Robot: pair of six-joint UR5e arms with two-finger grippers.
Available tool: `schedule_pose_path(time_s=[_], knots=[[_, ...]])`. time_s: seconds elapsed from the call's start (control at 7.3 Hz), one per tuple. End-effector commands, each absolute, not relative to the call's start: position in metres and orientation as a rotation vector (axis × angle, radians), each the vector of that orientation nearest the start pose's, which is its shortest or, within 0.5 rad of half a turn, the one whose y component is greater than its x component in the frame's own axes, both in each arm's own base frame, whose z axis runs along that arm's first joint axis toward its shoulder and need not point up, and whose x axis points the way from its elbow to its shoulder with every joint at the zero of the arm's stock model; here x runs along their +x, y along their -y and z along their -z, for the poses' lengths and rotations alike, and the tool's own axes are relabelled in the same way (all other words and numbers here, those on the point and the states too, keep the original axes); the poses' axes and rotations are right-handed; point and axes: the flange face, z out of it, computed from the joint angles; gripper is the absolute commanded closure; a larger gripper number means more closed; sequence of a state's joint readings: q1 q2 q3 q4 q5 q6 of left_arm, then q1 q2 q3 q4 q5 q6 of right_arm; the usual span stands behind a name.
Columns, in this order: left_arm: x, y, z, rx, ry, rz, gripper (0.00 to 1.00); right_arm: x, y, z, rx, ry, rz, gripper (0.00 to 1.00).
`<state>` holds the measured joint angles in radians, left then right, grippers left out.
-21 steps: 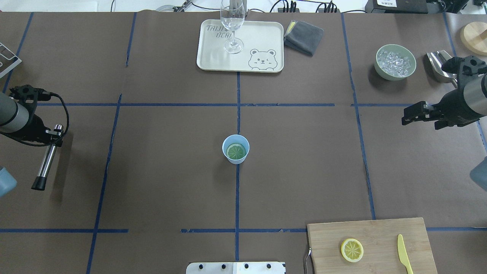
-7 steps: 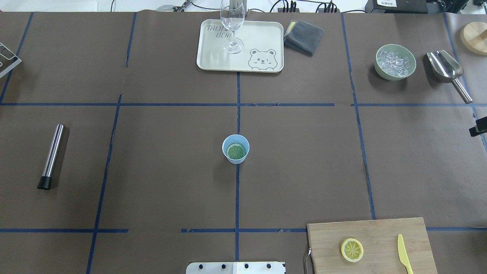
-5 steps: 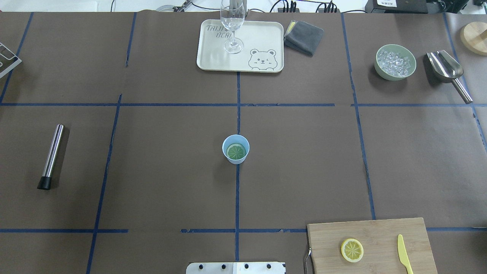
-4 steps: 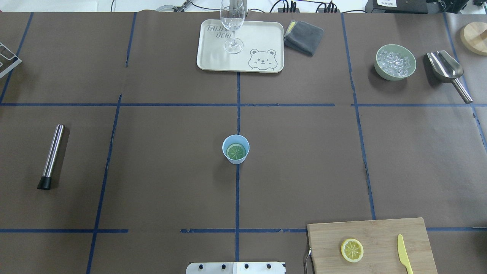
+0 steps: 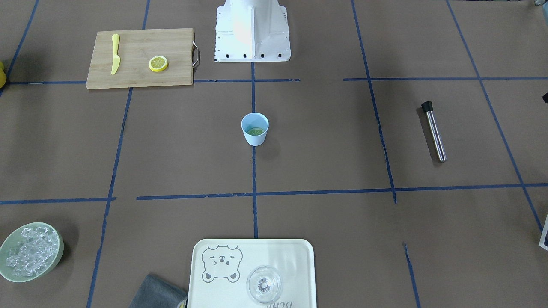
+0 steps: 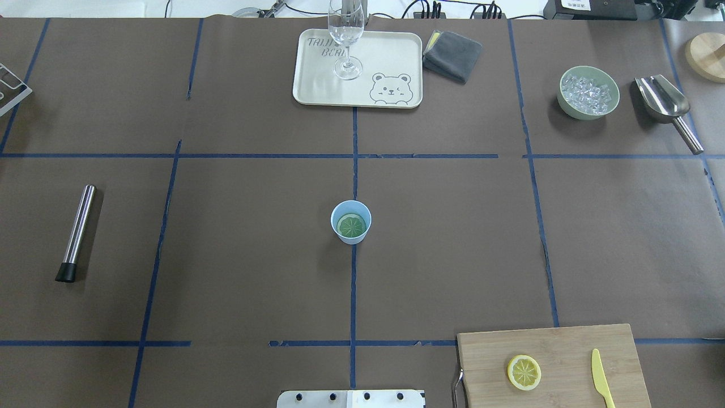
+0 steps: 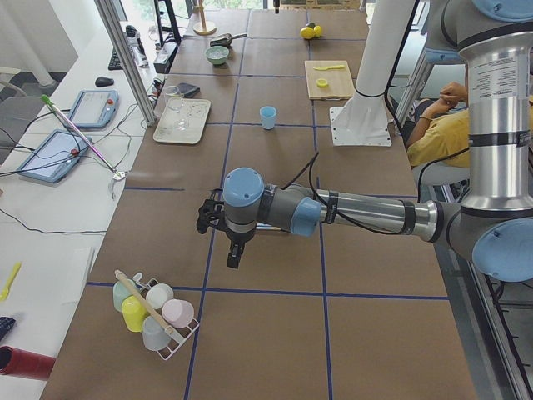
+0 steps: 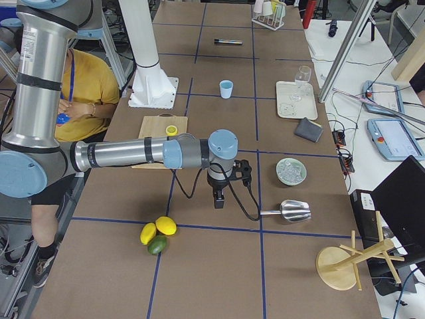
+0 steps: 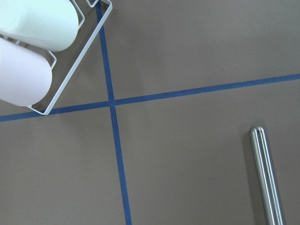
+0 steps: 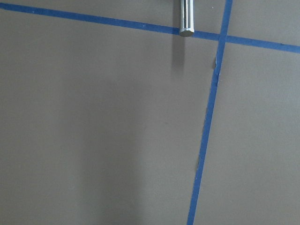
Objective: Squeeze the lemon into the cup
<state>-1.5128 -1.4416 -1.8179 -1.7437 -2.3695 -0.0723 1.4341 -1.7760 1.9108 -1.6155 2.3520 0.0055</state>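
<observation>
Black left gripper (image 7: pixel 236 257) and right gripper (image 8: pixel 218 199) point down at opposite ends of the table (image 6: pixel 238 272); their jaws stand wide apart. Far from both, between them, the lemon (image 6: pixel 351 225) lies inside the cup (image 6: pixel 335 215).

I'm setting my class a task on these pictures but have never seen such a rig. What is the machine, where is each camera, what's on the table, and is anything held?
It is a two-armed robot at a taped table. Two pictures look down, from behind and from across; two look from the table's ends; two sit on the wrists. The left tool and the right tool hang over the table, seemingly empty and wide open. Mid-table a blue cup holds a lemon slice. A second slice and a knife lie on a cutting board. Also: a glass on a tray, a bowl of ice, a scoop, a steel rod.
</observation>
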Motion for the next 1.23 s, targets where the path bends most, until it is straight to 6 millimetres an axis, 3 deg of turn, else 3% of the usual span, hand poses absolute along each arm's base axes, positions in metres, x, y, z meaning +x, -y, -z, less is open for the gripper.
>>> schedule_pose_path(time_s=[0.0,0.14,0.27,0.41,0.55,0.82,1.1], knots=[[-0.07,0.445,-0.539,0.346,-0.724,-0.104,0.0,0.006,0.415,-0.551,0.104,0.791,0.215,0.0],[-0.07,0.427,-0.571,0.283,-0.725,-0.08,0.0,0.002,0.417,-0.541,0.113,0.794,0.218,0.0],[-0.07,0.404,-0.592,0.239,-0.734,-0.062,0.0,-0.001,0.413,-0.556,0.043,0.791,0.2,0.0],[-0.069,0.398,-0.615,0.192,-0.734,-0.046,0.0,0.002,0.407,-0.565,0.019,0.776,0.188,0.0],[-0.068,0.404,-0.624,0.191,-0.744,-0.05,0.0,0.007,0.415,-0.558,0.042,0.773,0.179,0.0],[-0.067,0.419,-0.612,0.251,-0.745,-0.075,0.0,0.008,0.417,-0.568,0.023,0.775,0.168,0.0],[-0.059,0.419,-0.607,0.244,-0.836,-0.092,0.0,0.007,0.421,-0.603,-0.028,0.772,0.163,0.0]])
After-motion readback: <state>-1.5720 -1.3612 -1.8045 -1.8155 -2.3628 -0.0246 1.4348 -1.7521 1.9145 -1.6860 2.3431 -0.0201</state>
